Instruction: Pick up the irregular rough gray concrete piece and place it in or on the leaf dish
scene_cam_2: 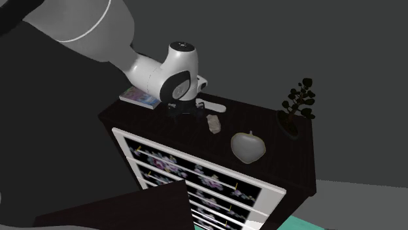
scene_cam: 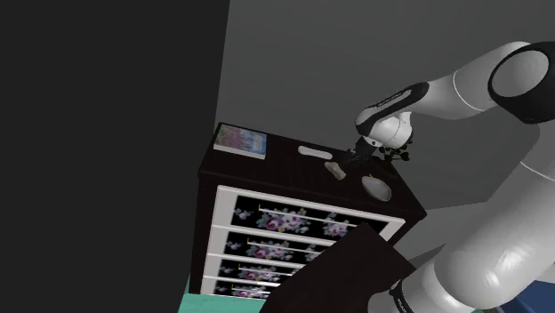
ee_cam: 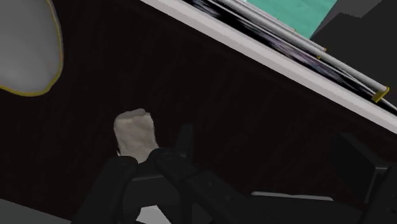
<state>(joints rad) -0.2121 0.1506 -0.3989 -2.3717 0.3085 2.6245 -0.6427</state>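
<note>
While concrete piece (scene_cam: 335,168) lies on dresser (scene_cam: 283,161) | leaf dish (scene_cam: 377,188) beside it

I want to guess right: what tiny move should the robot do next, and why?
Probably slide the hand over the pale gray chunk. It lies on the dresser top beside the hand, and the white leaf dish is empty.

Dresser top (scene_cam_2: 261,121) bare btwn concrete piece (scene_cam_2: 213,123) & leaf dish (scene_cam_2: 248,146), straight path free. Plant (scene_cam_2: 297,104) at corner beyond dish, well apart. Book (scene_cam: 240,140), flat white item (scene_cam: 313,152) on piece's other side. Overhead open.
</note>
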